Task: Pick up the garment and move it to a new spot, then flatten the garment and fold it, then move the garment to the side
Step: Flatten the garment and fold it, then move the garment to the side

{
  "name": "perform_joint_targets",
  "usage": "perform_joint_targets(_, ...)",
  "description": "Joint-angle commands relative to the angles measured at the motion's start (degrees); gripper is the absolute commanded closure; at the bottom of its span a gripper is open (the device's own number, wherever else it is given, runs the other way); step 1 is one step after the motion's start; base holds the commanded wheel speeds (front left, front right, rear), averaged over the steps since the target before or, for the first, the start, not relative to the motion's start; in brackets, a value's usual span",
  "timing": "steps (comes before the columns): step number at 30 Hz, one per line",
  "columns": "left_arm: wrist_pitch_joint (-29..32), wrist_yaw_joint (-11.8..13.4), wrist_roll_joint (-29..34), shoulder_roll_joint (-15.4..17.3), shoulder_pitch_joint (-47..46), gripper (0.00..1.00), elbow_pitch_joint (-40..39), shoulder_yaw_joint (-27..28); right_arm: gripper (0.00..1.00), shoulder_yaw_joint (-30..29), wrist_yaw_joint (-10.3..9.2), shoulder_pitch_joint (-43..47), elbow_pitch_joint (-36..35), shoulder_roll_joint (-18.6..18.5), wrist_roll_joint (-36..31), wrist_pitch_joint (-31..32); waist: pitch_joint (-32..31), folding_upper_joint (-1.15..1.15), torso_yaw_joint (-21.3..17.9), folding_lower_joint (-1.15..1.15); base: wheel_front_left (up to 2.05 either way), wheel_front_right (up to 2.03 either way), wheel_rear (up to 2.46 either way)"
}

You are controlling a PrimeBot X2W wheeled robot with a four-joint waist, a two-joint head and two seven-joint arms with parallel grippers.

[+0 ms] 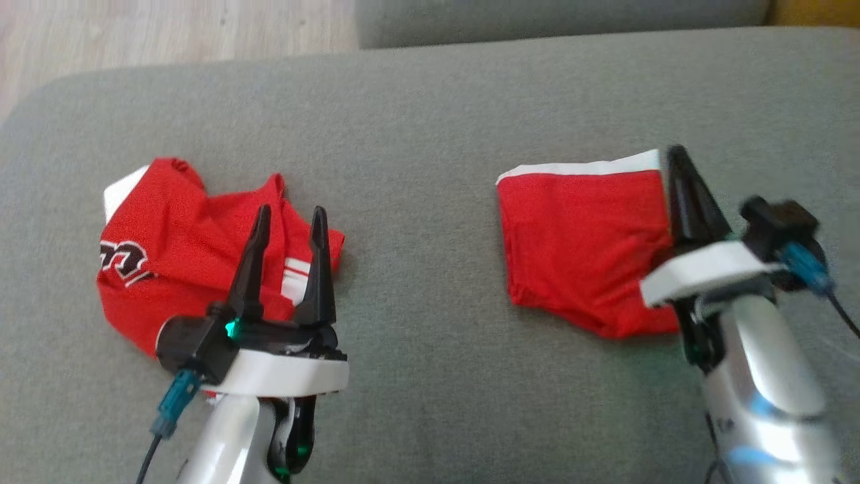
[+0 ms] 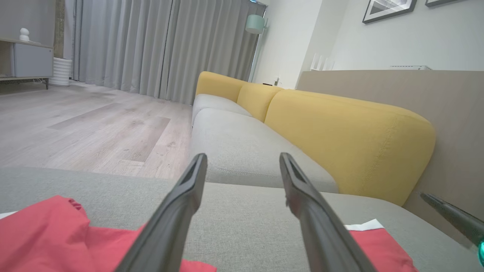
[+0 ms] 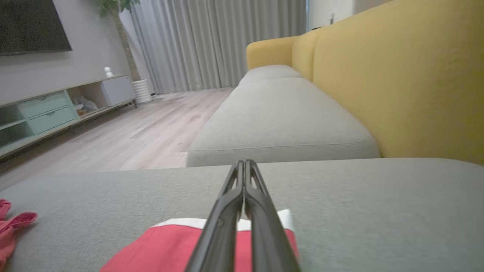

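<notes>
Two red garments lie on the grey sofa seat (image 1: 416,121). A crumpled garment (image 1: 181,249) with white trim and lettering is at the left. My left gripper (image 1: 289,218) stands open over its right part, with nothing between the fingers (image 2: 193,181). A folded garment (image 1: 584,249) with a white band along its far edge lies flat at the right. Over its right edge my right gripper (image 1: 675,158) is shut, with no cloth seen between its tips. From the right wrist, the shut gripper (image 3: 245,164) points over the folded garment (image 3: 170,249).
A yellow backrest (image 3: 397,75) runs along the right side of the sofa. Another grey seat cushion (image 3: 280,117) lies beyond this one. Wooden floor (image 2: 75,128) is off the seat's far-left edge, with a low cabinet (image 3: 49,113) and curtains further back.
</notes>
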Motion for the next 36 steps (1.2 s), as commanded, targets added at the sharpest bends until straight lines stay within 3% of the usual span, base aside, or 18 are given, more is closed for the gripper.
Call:
perform_joint_targets(1, -0.55, 0.13, 0.42, 0.2, -0.57, 0.0, -1.76, 2.22, 1.0, -0.18, 0.11, 1.43, -3.63, 0.73, -0.84, -0.61, -1.39, 0.0, -1.08, 0.01, 0.0, 0.0, 0.0)
perform_joint_targets(6, -0.55, 0.01, 0.75, 0.2, 1.2, 0.0, -1.45, 2.69, 1.0, -4.62, 0.11, 8.75, -10.73, 0.75, -2.13, -0.61, -3.39, 0.0, -2.02, 0.01, 0.0, 0.0, 0.0)
perform_joint_targets(7, -0.55, 0.05, 0.81, 0.2, 1.49, 0.0, -1.38, 2.81, 0.69, -5.11, 0.11, 9.96, -11.81, 0.77, -2.28, -0.61, -3.61, 0.0, -2.1, 0.01, 0.0, 0.0, 0.0)
perform_joint_targets(8, -0.55, 0.1, 0.71, 0.2, 1.82, 0.0, -1.31, 2.92, 0.0, -5.43, 0.11, 11.21, -12.82, 0.78, -2.43, -0.61, -3.86, 0.0, -2.18, 0.01, 0.0, 0.0, 0.0)
perform_joint_targets(15, -0.55, 0.24, -0.08, 0.2, 3.56, 0.0, 0.06, 3.3, 0.0, -4.61, 0.11, 17.03, -16.05, 0.82, -1.57, -0.52, -4.38, 0.0, -2.28, 0.01, 0.0, 0.0, 0.0)
perform_joint_targets(24, -0.55, -0.01, -0.2, 0.2, 3.57, 0.0, 0.71, 3.3, 0.0, -4.17, 0.11, 17.57, -16.76, 0.83, -1.88, 0.28, -3.95, 0.0, -1.46, 0.01, 0.0, 0.0, 0.0)
perform_joint_targets(36, -0.55, -0.66, 0.7, 0.2, 0.38, 0.0, 0.88, 2.42, 0.0, -10.81, 0.11, 8.94, -6.45, 0.84, -2.39, 7.54, 2.07, 0.0, 1.43, 0.01, 0.0, 0.0, 0.0)
